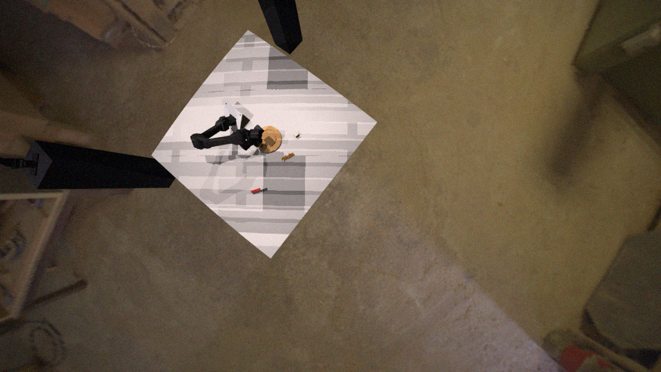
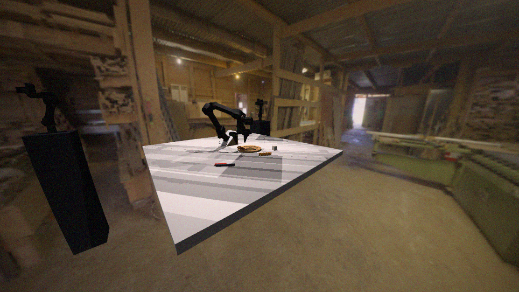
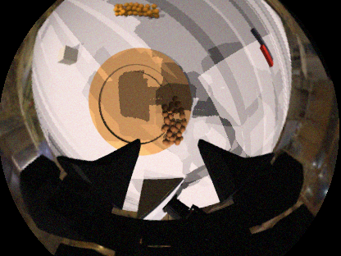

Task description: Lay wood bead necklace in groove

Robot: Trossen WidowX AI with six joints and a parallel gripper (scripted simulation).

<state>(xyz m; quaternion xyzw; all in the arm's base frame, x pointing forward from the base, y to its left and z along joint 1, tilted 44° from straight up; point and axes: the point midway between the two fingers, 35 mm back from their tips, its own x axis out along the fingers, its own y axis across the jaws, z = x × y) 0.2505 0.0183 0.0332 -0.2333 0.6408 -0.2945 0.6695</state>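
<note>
The round bead board (image 1: 279, 138) (image 2: 258, 149) (image 3: 95, 96) is orange wood and lies flat on the table in front of the arm. Its ring groove (image 3: 99, 102) shows as a thin dark circle in the wrist view. The brown wood bead necklace (image 3: 174, 123) lies bunched in a narrow heap on one side of the board, over part of the groove and near the rim. My gripper (image 2: 245, 140) (image 3: 170, 143) is open and empty, above the board near the heap, with a fingertip to either side of the heap's near end in the wrist view. The arm hides the heap in the top view.
An amber bead bunch (image 1: 287, 156) (image 2: 264, 154) (image 3: 136, 10) lies beyond the board. A small pale cube (image 1: 296, 135) (image 2: 274, 148) (image 3: 70, 54) stands near it. A red and dark stick (image 1: 258, 190) (image 2: 224, 164) (image 3: 266, 55) lies farther off. A white plate-like bracket is by the arm's base.
</note>
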